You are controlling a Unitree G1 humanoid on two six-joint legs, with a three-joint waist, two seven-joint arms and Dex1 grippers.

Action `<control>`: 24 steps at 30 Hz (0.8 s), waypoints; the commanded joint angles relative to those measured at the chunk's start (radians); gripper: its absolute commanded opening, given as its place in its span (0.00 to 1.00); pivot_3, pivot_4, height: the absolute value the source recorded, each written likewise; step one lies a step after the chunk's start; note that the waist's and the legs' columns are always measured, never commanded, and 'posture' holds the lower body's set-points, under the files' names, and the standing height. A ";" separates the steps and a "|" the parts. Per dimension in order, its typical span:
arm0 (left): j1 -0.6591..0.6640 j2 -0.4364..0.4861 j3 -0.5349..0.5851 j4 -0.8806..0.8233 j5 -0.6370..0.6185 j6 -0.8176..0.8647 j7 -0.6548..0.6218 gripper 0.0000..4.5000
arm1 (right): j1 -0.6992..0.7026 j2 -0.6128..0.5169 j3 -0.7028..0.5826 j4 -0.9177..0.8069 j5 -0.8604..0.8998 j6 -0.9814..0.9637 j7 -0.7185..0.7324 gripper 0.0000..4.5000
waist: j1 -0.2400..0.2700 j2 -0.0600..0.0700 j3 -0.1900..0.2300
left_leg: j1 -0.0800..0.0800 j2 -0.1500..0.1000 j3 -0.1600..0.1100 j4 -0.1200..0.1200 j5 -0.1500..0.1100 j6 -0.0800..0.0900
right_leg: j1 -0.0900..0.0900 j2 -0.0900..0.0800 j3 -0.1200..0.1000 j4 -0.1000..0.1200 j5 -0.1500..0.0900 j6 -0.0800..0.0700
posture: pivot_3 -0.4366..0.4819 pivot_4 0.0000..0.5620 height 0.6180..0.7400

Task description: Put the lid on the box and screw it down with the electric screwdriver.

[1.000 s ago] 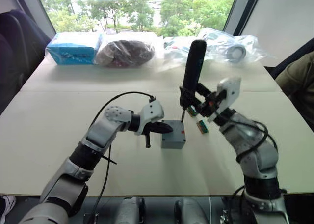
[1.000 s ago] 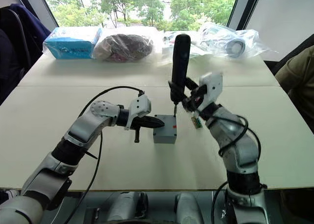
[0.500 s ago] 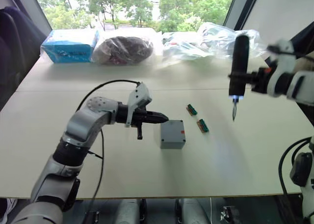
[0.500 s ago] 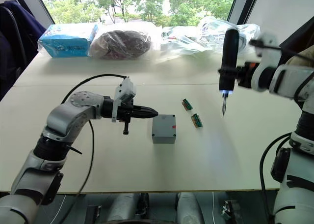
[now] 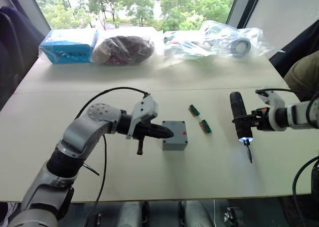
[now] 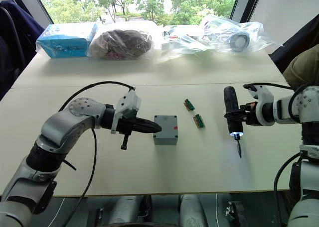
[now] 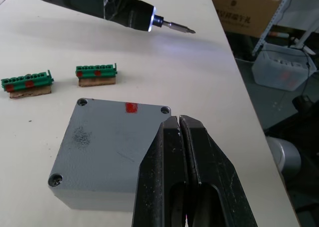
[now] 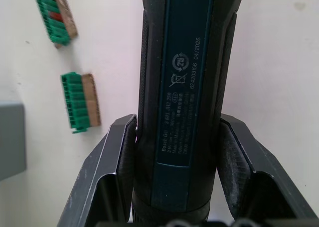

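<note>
Screws look seated in the small square grey plastic box point(image 5: 175, 135) at frame centre, its lid on; left gripper point(image 5: 167, 133), fingers pressed together and empty, hovers above its edge, while right gripper point(image 5: 238, 121) clamps the dark blue-and-black pen-style electric screwdriver point(image 5: 239, 119) at right, so next is probably setting it down.

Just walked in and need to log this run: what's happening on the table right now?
A humanoid robot is working on a small grey box with its lid on top. The left hand, fingers shut, holds its tip above the box's edge. The right hand grips the electric screwdriver, tip light on, held off to the right of the box, past two green connectors, bit pointing down above the table.
</note>
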 commanded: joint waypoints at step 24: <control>-0.115 0.050 0.205 0.192 -0.045 -0.028 0.058 0.00 | -0.046 -0.034 0.038 -0.040 -0.232 -0.253 0.213 0.99 | -0.001 0.000 0.001 | 0.001 0.000 0.000 0.001 0.003 -0.005 | 0.000 0.001 0.000 0.001 0.000 0.001 | 0.48 0.27 1.00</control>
